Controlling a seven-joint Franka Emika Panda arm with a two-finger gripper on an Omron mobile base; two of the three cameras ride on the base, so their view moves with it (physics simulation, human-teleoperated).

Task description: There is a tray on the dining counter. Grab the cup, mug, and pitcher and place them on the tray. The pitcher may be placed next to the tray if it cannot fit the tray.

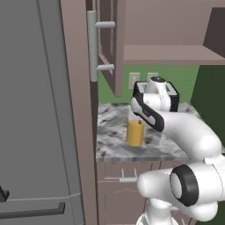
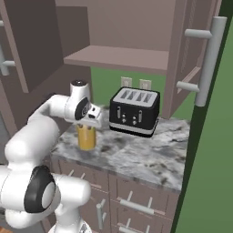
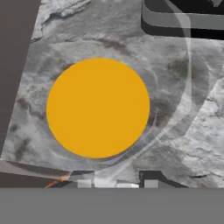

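- we see the pitcher [image 3: 98, 108] standing directly below our gripper [image 2: 89, 122]; whether the jaws are spread or gripping, we cannot tell.
- it stands on a small marbled counter [image 2: 136, 154] beside a black toaster [image 2: 134, 111], under open cabinets.

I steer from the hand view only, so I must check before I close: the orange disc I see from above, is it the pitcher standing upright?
Observer: Yes, the pitcher stands upright on the small marbled counter.
Operator: What is the black thing at my top edge?
Observer: A black four-slot toaster, beside the pitcher and apart from it.
Operator: How high is the gripper?
Observer: The gripper sits right at the pitcher's rim; whether it grips, I cannot tell.
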